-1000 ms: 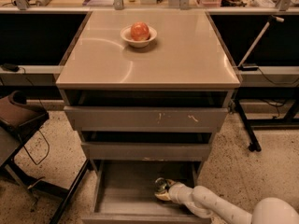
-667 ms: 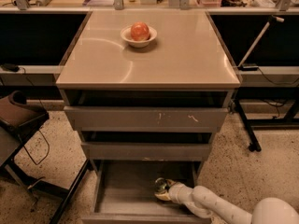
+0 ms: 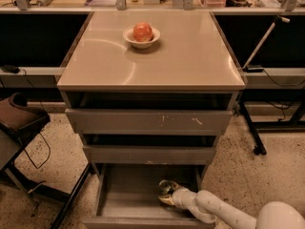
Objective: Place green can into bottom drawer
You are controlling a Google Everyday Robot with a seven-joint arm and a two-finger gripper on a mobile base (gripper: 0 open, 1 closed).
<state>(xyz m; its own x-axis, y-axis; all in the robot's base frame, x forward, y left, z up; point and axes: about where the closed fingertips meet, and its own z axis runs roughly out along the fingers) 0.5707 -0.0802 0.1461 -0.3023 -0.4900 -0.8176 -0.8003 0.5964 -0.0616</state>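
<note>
The bottom drawer (image 3: 128, 202) of the grey cabinet is pulled out, and its flat grey floor shows. My gripper (image 3: 167, 193) reaches into it from the lower right, low over the floor at the drawer's right side. A small can (image 3: 165, 187) with a silver top sits at the fingertips; its green sides are mostly hidden. My white arm (image 3: 224, 213) runs out to the lower right corner.
A white bowl with a red apple (image 3: 141, 35) stands on the cabinet top (image 3: 190, 56). The top drawer (image 3: 147, 120) and the middle drawer (image 3: 147, 152) are partly pulled out above the arm. A brown chair (image 3: 19, 120) stands at left, a black stand leg (image 3: 252, 128) at right.
</note>
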